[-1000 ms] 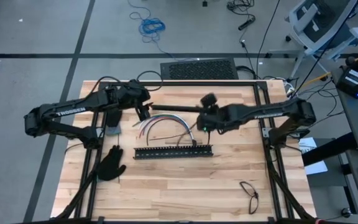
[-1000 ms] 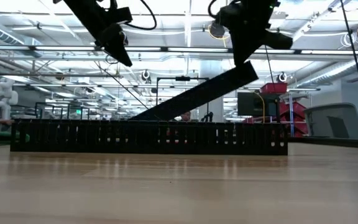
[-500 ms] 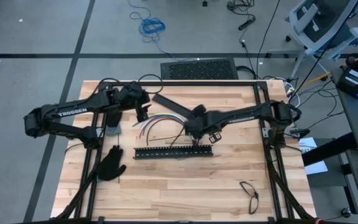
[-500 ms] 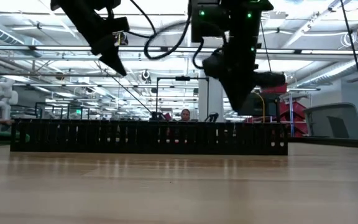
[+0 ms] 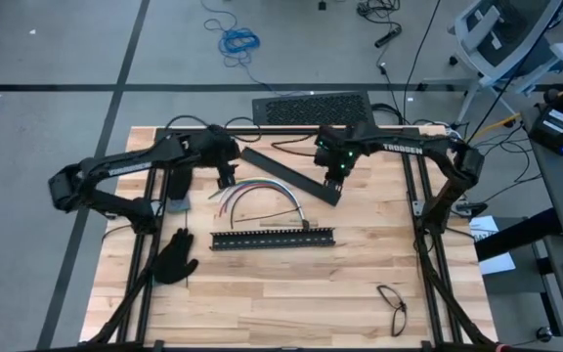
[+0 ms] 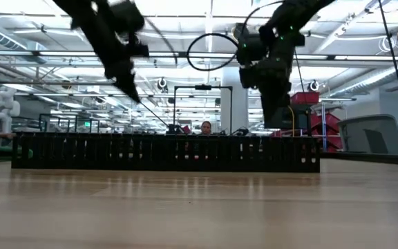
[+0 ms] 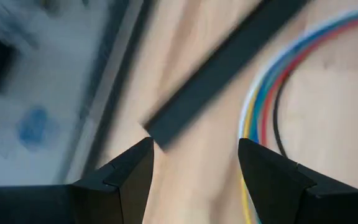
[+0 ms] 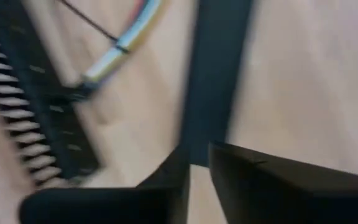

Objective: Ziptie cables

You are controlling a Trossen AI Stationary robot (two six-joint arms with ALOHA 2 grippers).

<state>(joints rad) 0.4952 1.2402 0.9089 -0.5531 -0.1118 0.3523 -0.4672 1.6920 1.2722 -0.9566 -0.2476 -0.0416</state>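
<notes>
Late stage | cables [image 5: 259, 195] bundled on counter [image 5: 360, 284], tied, black zip tie seen | left gripper [image 5: 225, 178] fingers apart, empty | right gripper [image 5: 332, 180] fingers nearly shut, empty, over flat bar [image 5: 291, 175]

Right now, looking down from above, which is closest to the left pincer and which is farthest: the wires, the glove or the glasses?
1. Wires, just right of the left pincer.
2. Glove, toward the table's front-left.
3. Glasses, at the far front-right.
</notes>
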